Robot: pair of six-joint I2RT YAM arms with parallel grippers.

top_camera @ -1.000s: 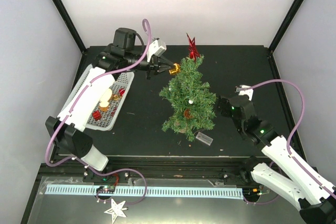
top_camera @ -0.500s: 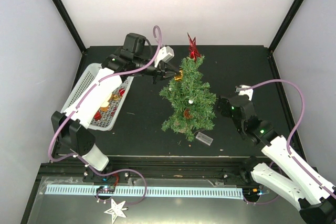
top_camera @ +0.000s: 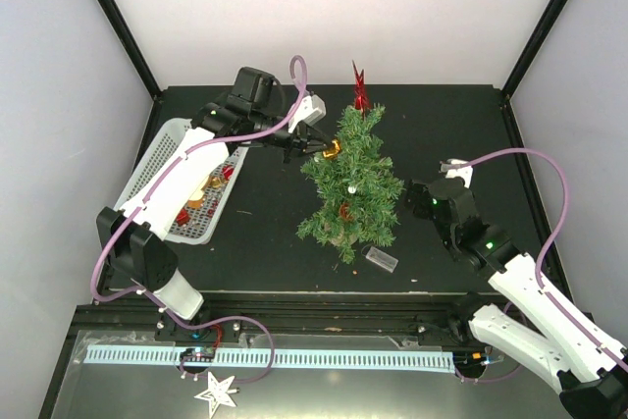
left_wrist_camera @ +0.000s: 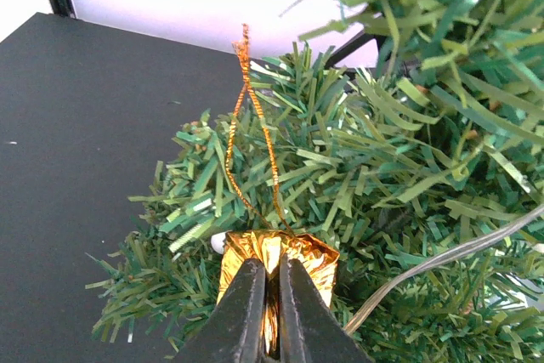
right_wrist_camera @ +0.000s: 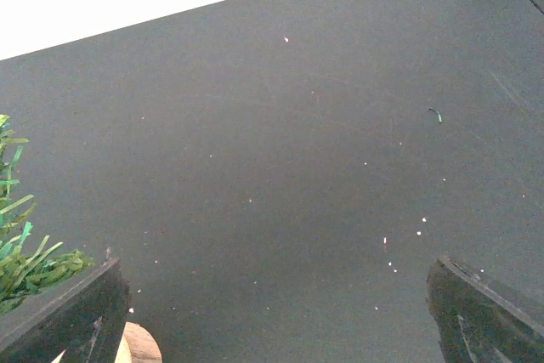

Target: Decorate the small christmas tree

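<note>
The small christmas tree (top_camera: 350,183) stands mid-table, dark green, with a red star (top_camera: 360,88) at its top and a white bulb and a reddish ornament among its branches. My left gripper (top_camera: 324,148) is shut on a gold foil gift-box ornament (left_wrist_camera: 277,258), pressed against the tree's upper left branches (left_wrist_camera: 382,176). The ornament's gold thread loop (left_wrist_camera: 251,125) stands up in front of the needles. My right gripper (top_camera: 420,195) hovers just right of the tree, open, with only bare table between its fingers (right_wrist_camera: 64,316).
A white basket (top_camera: 162,166) with several red and gold ornaments lies at the left. A small clear plastic box (top_camera: 382,259) sits in front of the tree. A clear wire (left_wrist_camera: 442,257) runs through the branches. The tree's tan base (right_wrist_camera: 140,344) shows beside the right fingers.
My left arm has carried the gold ornament rightward and down into the tree's upper left branches; the tree has shifted slightly. The right arm has not moved.
</note>
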